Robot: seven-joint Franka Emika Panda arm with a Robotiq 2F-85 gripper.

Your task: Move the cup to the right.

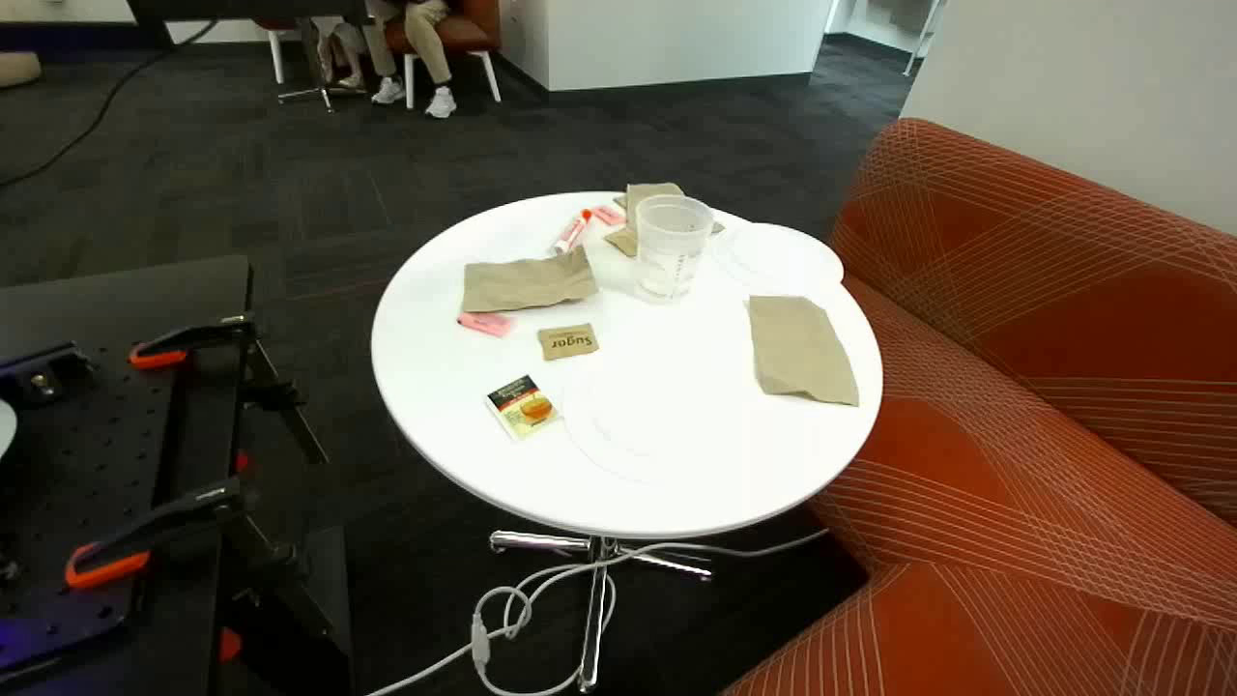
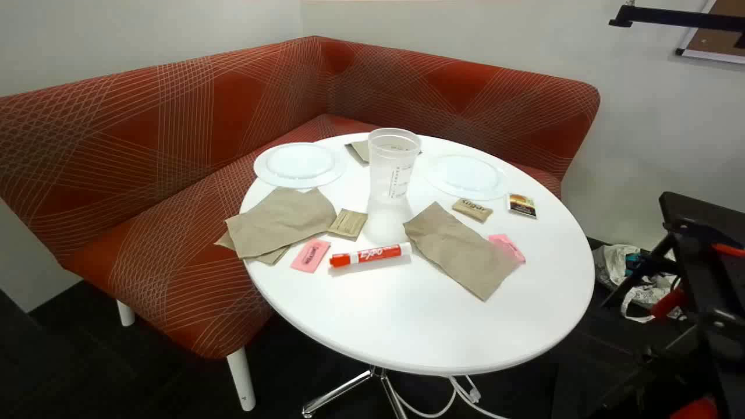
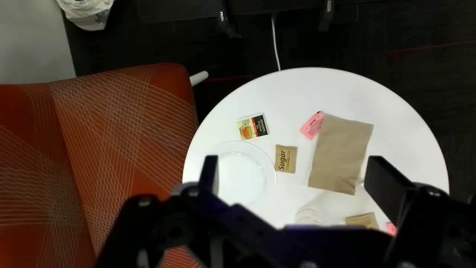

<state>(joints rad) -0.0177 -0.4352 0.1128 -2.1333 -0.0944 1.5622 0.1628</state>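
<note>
The clear plastic cup [image 1: 673,249] stands upright on the white round table [image 1: 435,406]. It also stands upright in an exterior view [image 2: 393,166]. In the wrist view only part of the cup [image 3: 310,215] shows, and the gripper body hides the rest. My gripper [image 3: 292,171] is open, its two black fingers wide apart with nothing between them. It hangs above the table, apart from the cup. The gripper is out of view in both exterior views.
Tan cloths [image 2: 465,250], a marker [image 2: 371,255], a sugar packet [image 1: 568,341], a tea packet [image 1: 523,407], pink packets [image 2: 311,255] and clear-white plates [image 2: 300,163] lie around the cup. A red sofa [image 2: 174,157] borders the table. A black bench with clamps [image 1: 106,435] stands nearby.
</note>
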